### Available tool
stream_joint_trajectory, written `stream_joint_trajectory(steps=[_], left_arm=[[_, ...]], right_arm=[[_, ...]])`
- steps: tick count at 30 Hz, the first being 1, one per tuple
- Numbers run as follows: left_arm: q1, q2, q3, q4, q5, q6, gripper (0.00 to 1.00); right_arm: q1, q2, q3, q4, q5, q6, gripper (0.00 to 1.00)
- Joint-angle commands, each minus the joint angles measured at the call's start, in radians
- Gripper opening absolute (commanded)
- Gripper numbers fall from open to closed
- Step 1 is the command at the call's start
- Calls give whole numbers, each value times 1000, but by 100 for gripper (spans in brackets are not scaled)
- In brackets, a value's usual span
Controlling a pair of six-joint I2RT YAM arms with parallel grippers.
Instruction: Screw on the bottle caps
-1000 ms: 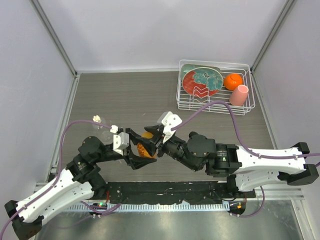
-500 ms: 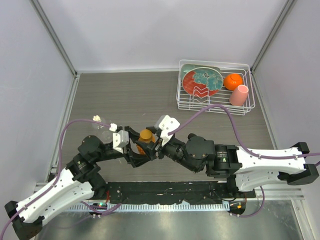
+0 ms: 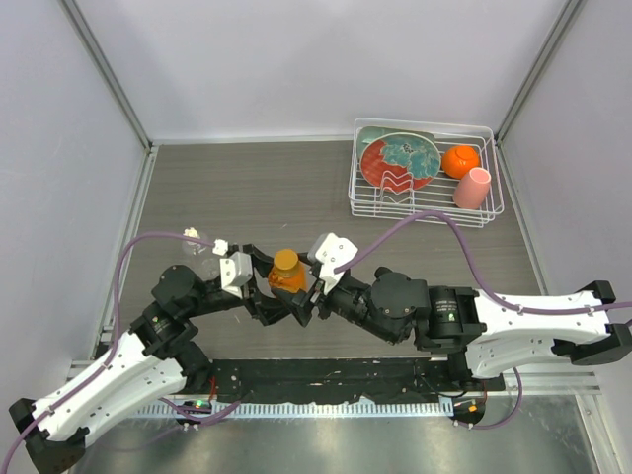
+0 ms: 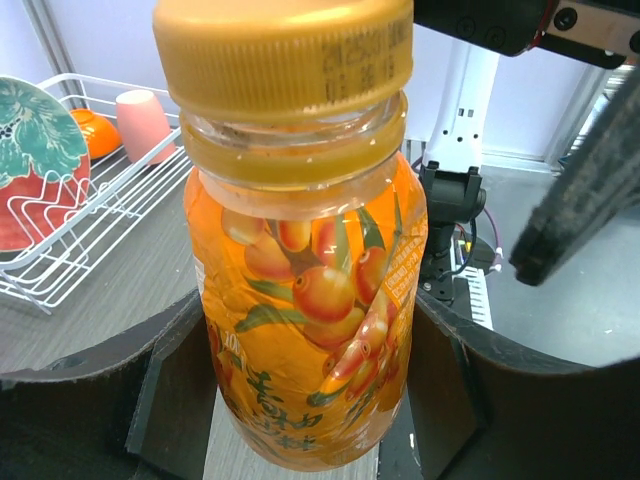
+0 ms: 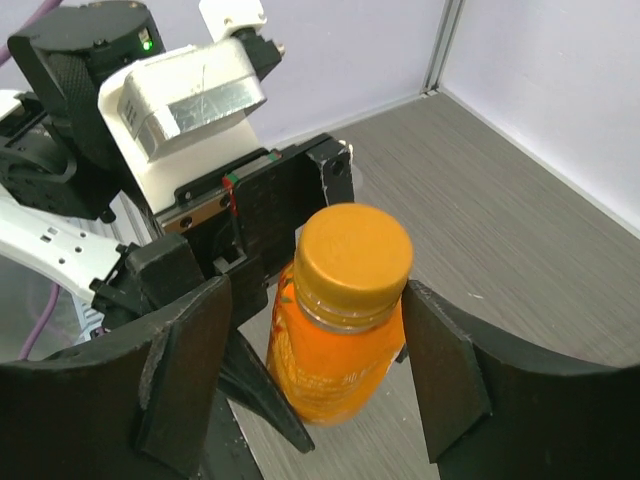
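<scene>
Two arms bend inward and meet above the near middle of the grey wood-grain table (image 3: 247,188). There the left gripper (image 4: 310,400) clamps the translucent orange plastic bottle (image 4: 300,290) by its body, nearly upright, with the round orange screw cap (image 5: 353,250) on its neck. The right gripper (image 5: 315,370) has its jaws wide, one finger on each side of the bottle, not touching.

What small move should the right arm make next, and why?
Probably draw the right gripper back to the right, clear of the orange cap. Its jaws stand open on either side without touching it, the cap looks seated level on the orange bottle, and the left gripper holds that bottle.
</scene>
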Motion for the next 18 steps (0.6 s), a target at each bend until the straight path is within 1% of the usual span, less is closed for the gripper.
stream_joint_trajectory(steps=[1,7,13,16,18], left_arm=[[10,-6,46,58,-14,12,16],[15,-12,43,54,-7,17,16],[19,-23,40,38,4,35,16],[22,-27,42,31,27,54,16],[24,-29,43,22,85,74,16]], right_arm=[[10,-33,46,-35,-4,-9,75],[10,-52,78,-76,6,-18,76],[12,-98,136,-185,9,0,77],[12,-134,164,-257,-37,22,75],[10,-153,175,-300,-84,42,73]])
